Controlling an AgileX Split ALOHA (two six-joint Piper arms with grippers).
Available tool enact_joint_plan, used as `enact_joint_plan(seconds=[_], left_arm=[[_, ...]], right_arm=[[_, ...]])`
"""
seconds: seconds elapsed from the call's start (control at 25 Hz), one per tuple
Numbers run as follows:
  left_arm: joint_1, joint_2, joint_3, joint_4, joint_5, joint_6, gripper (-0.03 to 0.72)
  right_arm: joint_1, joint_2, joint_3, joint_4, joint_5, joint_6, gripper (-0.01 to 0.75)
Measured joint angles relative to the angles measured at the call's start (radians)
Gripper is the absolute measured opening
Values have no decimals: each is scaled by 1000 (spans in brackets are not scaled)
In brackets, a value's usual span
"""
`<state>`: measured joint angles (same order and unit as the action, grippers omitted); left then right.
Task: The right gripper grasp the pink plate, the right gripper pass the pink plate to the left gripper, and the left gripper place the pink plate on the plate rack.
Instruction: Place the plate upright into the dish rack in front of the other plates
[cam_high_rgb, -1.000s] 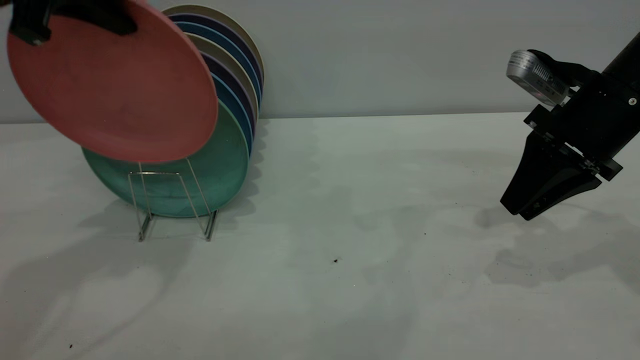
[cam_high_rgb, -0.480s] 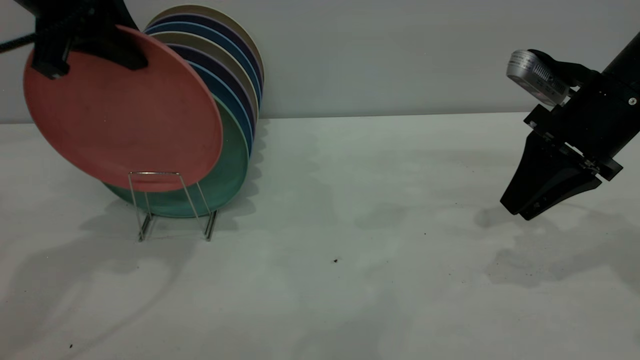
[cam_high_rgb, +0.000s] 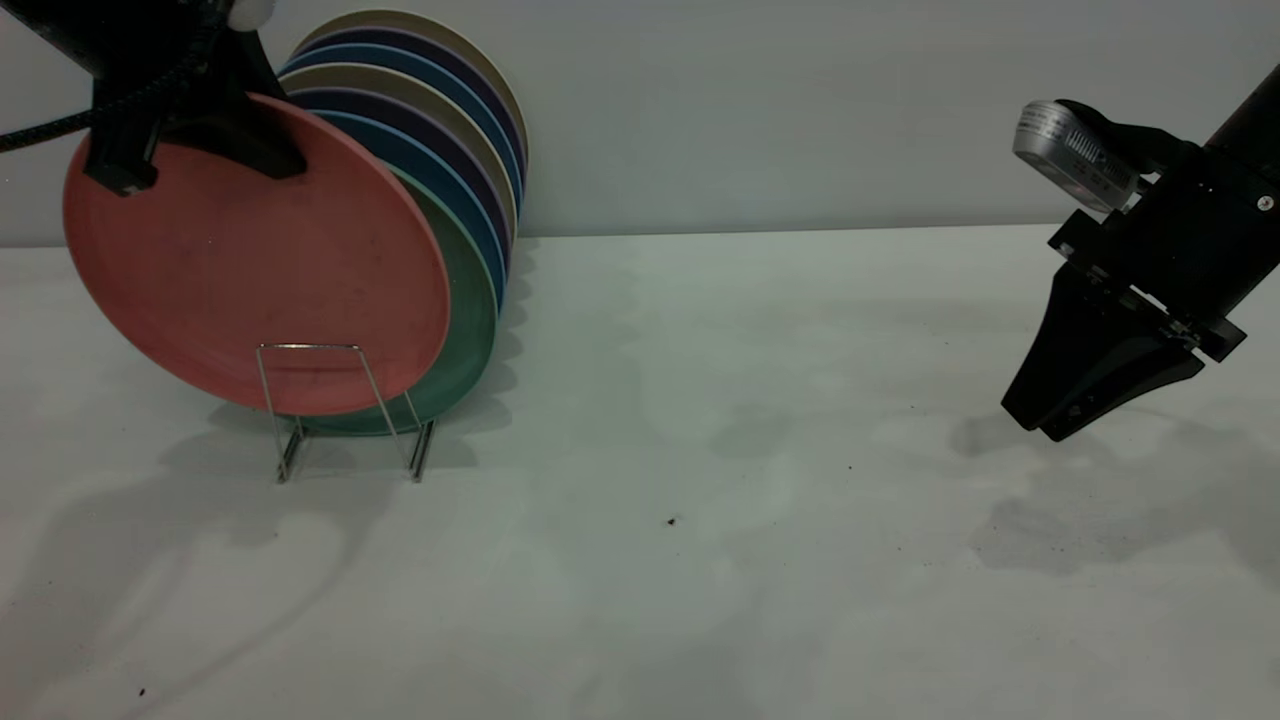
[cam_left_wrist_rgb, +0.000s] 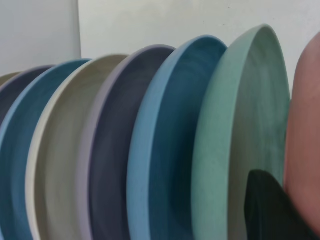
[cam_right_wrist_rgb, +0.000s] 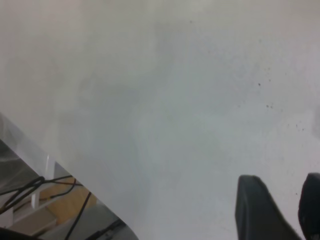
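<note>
Left gripper (cam_high_rgb: 190, 120) pinching pink plate (cam_high_rgb: 255, 260) rim over rack (cam_high_rgb: 345, 410); release off-slot and it could slide out or knock green plate (cam_high_rgb: 470, 320); right gripper (cam_high_rgb: 1090, 370) idle, fingers slightly apart.

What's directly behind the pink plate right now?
The teal-green plate stands directly behind the pink plate, with blue, purple and beige plates behind it. Their lower-left parts are covered.
</note>
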<state>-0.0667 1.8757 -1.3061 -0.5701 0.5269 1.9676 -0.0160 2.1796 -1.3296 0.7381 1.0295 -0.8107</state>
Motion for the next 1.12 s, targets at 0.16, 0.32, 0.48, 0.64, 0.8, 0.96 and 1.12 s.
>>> enact_joint_plan(seconds=[0.16, 0.32, 0.48, 0.64, 0.8, 0.96, 1.12], left_arm=[[0, 0, 0, 0, -1, -4, 145], [0, 0, 0, 0, 7, -21, 236], [0, 0, -1, 0, 29, -54, 347], [0, -6, -1, 0, 73, -97, 434], [0, -45, -1, 0, 113, -147, 496], [0, -111, -1, 0, 137, -309, 531], [0, -184, -1, 4, 144, -704, 536]], right_arm=[[0, 0, 0, -1, 0, 0, 236], [0, 0, 0, -4, 0, 0, 236], [0, 0, 0, -7, 0, 0, 236], [0, 0, 0, -7, -1, 1, 237], [0, 0, 0, -7, -2, 1, 237], [0, 0, 0, -7, -5, 1, 237], [0, -8, 0, -28, -59, 47, 237]])
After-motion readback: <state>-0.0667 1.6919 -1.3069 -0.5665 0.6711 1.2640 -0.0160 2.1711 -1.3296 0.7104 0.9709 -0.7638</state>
